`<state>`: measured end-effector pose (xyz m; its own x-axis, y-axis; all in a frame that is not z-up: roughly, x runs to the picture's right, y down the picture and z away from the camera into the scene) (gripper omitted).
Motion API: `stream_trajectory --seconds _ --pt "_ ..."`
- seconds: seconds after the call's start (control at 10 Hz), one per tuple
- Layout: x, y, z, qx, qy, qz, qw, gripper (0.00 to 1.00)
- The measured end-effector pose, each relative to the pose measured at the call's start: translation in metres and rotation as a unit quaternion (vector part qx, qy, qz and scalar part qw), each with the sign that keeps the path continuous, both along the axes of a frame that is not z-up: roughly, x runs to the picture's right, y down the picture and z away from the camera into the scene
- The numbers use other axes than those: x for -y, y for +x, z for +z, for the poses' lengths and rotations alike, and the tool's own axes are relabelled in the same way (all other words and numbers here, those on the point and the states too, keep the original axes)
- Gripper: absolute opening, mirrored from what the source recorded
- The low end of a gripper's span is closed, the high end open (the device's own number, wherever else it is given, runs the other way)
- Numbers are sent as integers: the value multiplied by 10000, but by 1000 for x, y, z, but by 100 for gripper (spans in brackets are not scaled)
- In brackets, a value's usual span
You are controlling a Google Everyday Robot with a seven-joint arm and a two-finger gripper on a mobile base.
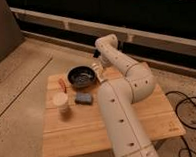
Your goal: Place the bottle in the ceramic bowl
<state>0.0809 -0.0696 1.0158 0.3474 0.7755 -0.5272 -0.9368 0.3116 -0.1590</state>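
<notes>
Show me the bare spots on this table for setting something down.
Bare: the table's near-left stretch, from the pale cup to the front edge, and its right end beyond the arm. Crowded: the far-left corner, with the ceramic bowl, blue pad, orange item and the pincer by the bowl's right rim.

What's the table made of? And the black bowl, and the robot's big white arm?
The table looks like pale, matte wood; plank lines show. The ceramic bowl is dark and glossy, probably glazed; its inside catches light. The arm has a smooth white shell, likely plastic, though painted metal is possible. The gripper hangs just beside the bowl's right rim.
</notes>
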Motion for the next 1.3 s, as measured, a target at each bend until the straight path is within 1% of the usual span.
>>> stream_trajectory --seconds 0.2,0.3,0.4,0.5,0.8,1.0,1.1,1.2,1.3 --pt "10 -17 -2 242 90 -53 9997 65" --pt "5 -23 0 329 31 -77 9994 65" --pt "2 -20 2 313 -2 -103 9995 65" --pt "-4 -12 3 268 -84 -177 9995 65" --pt "-14 0 7 218 -236 -386 9987 65" --pt "-24 5 9 177 -391 -517 9977 65" --pt "-34 8 9 157 -557 -599 9965 60" --pt "-45 12 9 109 -738 -688 9948 50" --pt "-55 16 8 66 -903 -770 9929 38"
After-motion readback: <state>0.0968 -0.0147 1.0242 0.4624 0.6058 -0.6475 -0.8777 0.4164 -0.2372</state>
